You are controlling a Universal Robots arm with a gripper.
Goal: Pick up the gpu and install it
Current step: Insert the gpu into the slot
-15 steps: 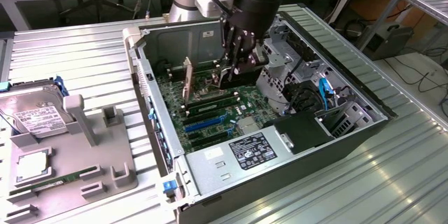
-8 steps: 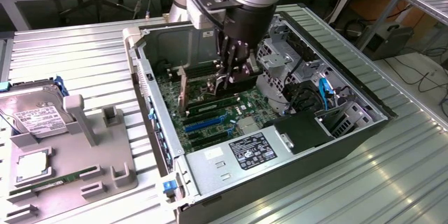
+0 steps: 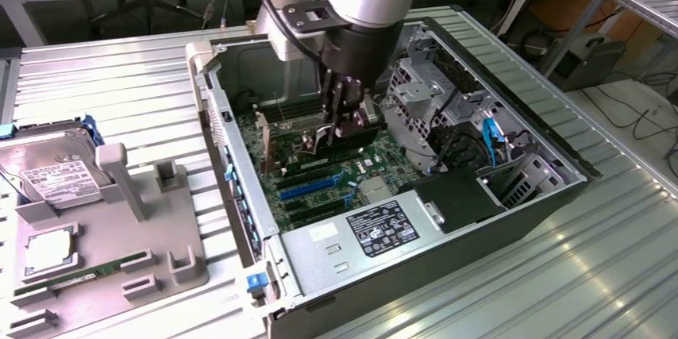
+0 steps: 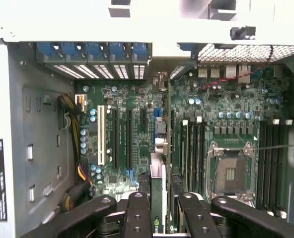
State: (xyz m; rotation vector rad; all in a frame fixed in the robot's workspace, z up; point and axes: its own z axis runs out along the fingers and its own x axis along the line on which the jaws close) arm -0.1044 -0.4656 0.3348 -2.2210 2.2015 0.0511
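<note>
A: Status of the gpu?
B: Held edge-on between the jaws; the gripper clamps its two flat faces.
A: Where exactly?
B: Centre of the exterior view, inside the open computer case, low over the green motherboard. Whether it's seated, I can't tell.

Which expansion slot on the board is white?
The long slot nearest the yellow-and-black cable bundle, farthest from the CPU socket. The other slots beside it are black.
</note>
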